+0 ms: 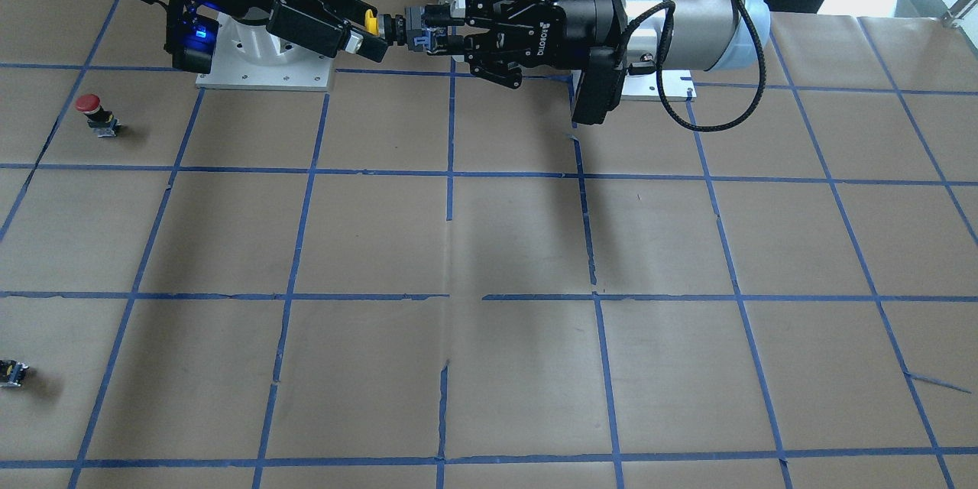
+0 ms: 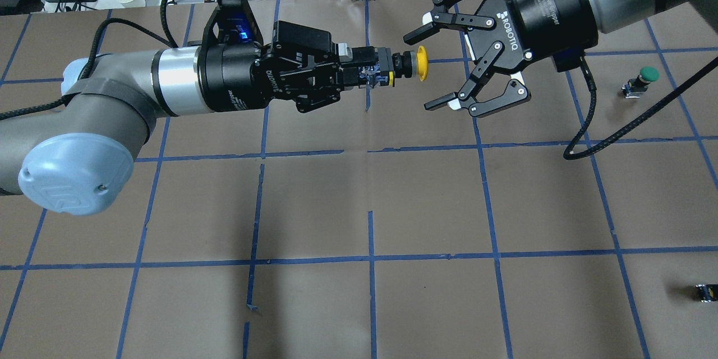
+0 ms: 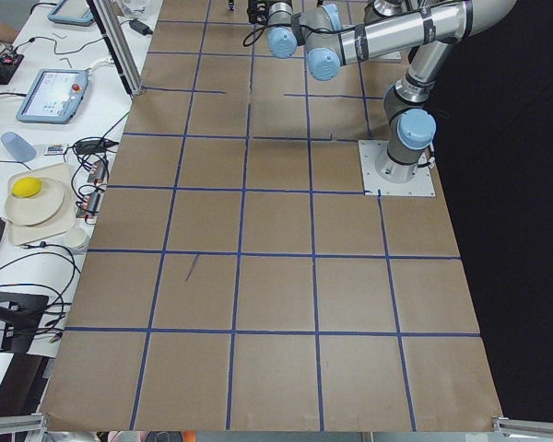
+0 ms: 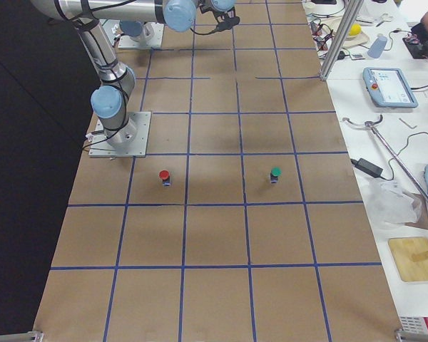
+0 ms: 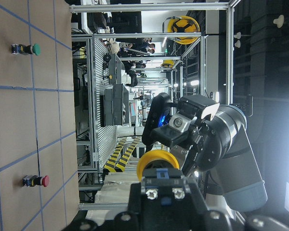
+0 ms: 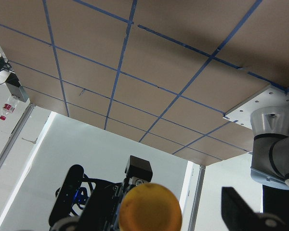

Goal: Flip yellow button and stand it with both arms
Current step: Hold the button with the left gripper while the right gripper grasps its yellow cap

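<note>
Closest to the right wrist camera is the round cap of the yellow button [image 6: 150, 207], held sideways in the air above the table [image 2: 426, 207]. The left hand [image 2: 373, 70] pinches its base end, cap pointing to the right hand [image 2: 424, 72], which is spread wide, one finger on each side of the cap, not touching. The button looks small, light and stiff; its smooth dome may slip, so the short black neck behind the cap seems the safer hold.

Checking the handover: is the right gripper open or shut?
Open: overhead, the right gripper shows fingers spread wide, with the yellow button between them, its base held by the left gripper.
</note>
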Available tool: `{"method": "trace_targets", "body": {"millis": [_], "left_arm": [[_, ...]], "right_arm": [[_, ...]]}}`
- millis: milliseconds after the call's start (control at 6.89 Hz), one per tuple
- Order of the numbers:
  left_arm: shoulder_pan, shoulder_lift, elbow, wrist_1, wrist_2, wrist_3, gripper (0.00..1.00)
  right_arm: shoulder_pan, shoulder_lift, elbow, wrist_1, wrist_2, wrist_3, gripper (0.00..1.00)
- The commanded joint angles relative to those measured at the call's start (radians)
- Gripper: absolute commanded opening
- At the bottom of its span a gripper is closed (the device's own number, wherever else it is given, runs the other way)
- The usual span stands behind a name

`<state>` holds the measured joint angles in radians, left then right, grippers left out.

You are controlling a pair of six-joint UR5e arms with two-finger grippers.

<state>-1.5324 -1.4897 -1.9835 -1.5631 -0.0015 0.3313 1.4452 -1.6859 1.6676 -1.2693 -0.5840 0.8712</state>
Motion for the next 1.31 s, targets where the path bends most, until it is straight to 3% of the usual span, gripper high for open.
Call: {"method": "trace_targets", "body": {"millis": [0, 145, 435, 581, 871, 1016, 1161], "left_arm": [[0.000, 0.002, 0.000, 0.000, 0.000, 0.000, 0.08], [0.000, 0.002, 0.000, 0.000, 0.000, 0.000, 0.08], [0.000, 0.003, 0.000, 0.000, 0.000, 0.000, 0.08], [0.000, 0.002, 0.000, 0.000, 0.003, 0.000, 0.08], [-0.002, 0.003, 0.000, 0.000, 0.006, 0.000, 0.08], [-0.002, 0.002, 0.002, 0.000, 0.011, -0.014, 0.34], [-0.002, 0.000, 0.002, 0.000, 0.012, -0.053, 0.81]], "right_arm": [[-0.003, -0.002, 0.000, 0.011, 0.001, -0.001, 0.79], [-0.003, -0.003, 0.000, 0.011, 0.001, -0.001, 0.70], [-0.005, -0.003, -0.003, 0.011, 0.027, 0.000, 0.36], [-0.005, -0.002, -0.003, 0.013, 0.027, 0.000, 0.29], [-0.006, 0.000, -0.003, 0.013, 0.027, -0.001, 0.25], [-0.006, 0.000, -0.005, 0.011, 0.027, 0.000, 0.24], [-0.006, 0.000, -0.005, 0.011, 0.027, 0.000, 0.24]]}}
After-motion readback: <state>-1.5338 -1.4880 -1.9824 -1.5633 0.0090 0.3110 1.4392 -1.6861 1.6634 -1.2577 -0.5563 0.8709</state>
